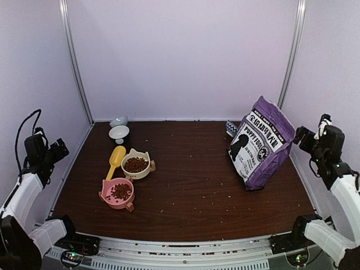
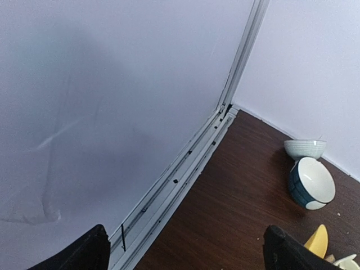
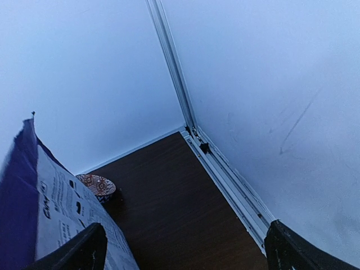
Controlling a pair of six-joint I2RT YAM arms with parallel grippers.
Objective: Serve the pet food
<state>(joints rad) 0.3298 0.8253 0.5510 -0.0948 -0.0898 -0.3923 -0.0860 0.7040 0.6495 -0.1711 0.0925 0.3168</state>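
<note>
Pet food kibble lies heaped in a cream bowl (image 1: pixel 135 164) and in a pink bowl (image 1: pixel 119 192) on the left of the table. A yellow scoop (image 1: pixel 116 159) lies beside them, its tip showing in the left wrist view (image 2: pixel 318 240). My left gripper (image 1: pixel 58 149) is open and empty, raised at the left wall, its fingertips (image 2: pixel 84 252) wide apart. My right gripper (image 1: pixel 299 138) is open and empty, raised at the right wall beside the purple bag (image 1: pixel 260 143), its fingertips (image 3: pixel 84 247) wide apart.
Two empty bowls, a white-and-blue one (image 1: pixel 119 134) (image 2: pixel 311 183) and a pale one (image 1: pixel 118 121) (image 2: pixel 304 148), sit at the back left. A patterned bowl (image 3: pixel 97 185) stands behind the bag (image 3: pixel 39 214). Stray kibble crumbs dot the brown table (image 1: pixel 191 180).
</note>
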